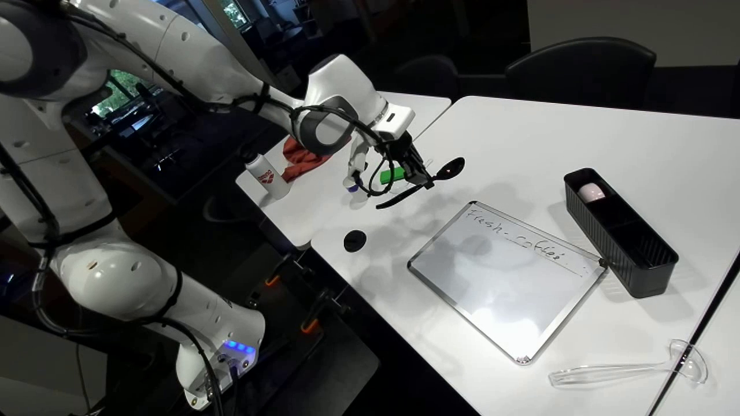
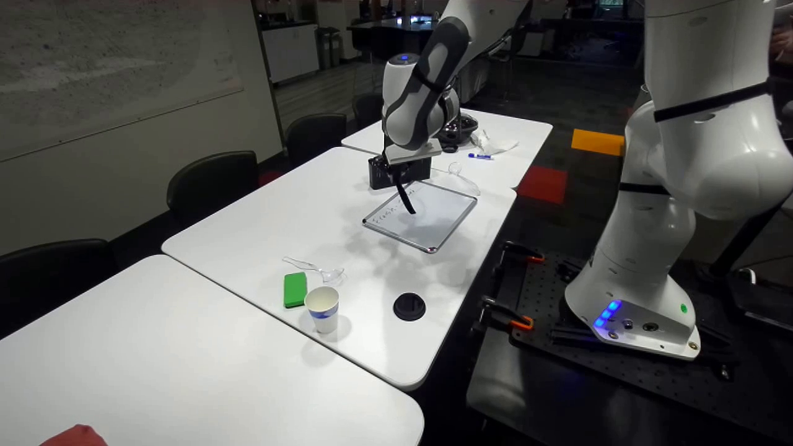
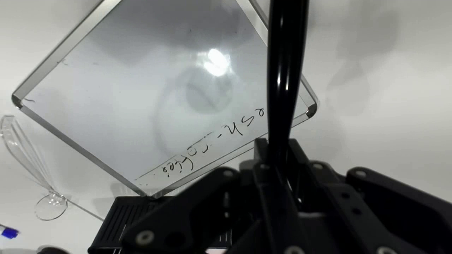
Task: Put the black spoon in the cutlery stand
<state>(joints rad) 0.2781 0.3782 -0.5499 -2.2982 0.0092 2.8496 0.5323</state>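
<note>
Here the black hand (image 3: 278, 149) pinches the glossy black spoon (image 3: 285, 74) near its bowl (image 1: 451, 169), we suspect so its handle (image 2: 404, 197) enters first.

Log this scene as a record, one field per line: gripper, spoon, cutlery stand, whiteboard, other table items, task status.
Gripper: shut on the black spoon, raised above the table
Black spoon: gripped on its handle near the bowl
Cutlery stand: on the table, pale pink object at one end
Whiteboard: flat, handwriting along one edge, one corner by the stand
Other table items: include paper cup, green object, round black object, clear utensil
Task status: spoon not yet in the stand
</note>
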